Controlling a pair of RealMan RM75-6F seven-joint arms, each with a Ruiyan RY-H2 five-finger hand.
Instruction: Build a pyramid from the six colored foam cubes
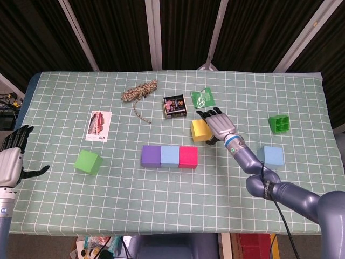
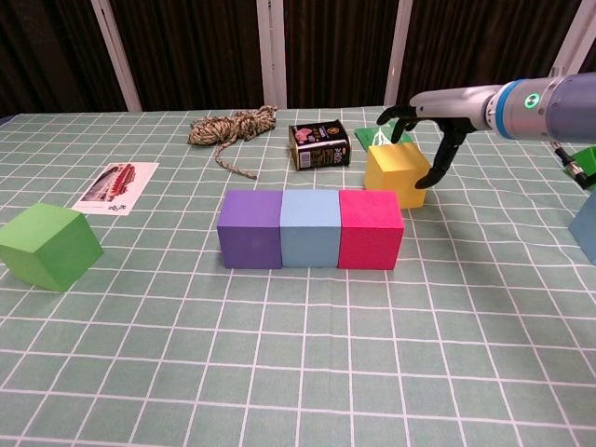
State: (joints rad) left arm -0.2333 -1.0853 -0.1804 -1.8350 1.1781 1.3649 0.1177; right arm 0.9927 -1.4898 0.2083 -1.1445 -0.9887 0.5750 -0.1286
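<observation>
Fingers: right hand (image 2: 430, 119) arches apart over the yellow foam cube (image 2: 398, 174), not clamped; left hand (image 1: 12, 161) spread, idle at the counter's left edge.
Done: purple cube (image 2: 250, 228), light blue cube (image 2: 310, 227) and pink cube (image 2: 370, 228) form a touching base row mid-counter.
Left: yellow, green cube (image 2: 48, 246) and second blue cube (image 1: 270, 156) unstacked.
Writing: dark tin (image 2: 319, 145) label unreadable.

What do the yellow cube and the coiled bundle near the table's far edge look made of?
Yellow cube: likely foam, with matte, shine-free faces and slightly soft edges. Coiled bundle: seemingly twisted fibre rope or twine, with mottled tan-and-dark strands and a loose end trailing.
</observation>
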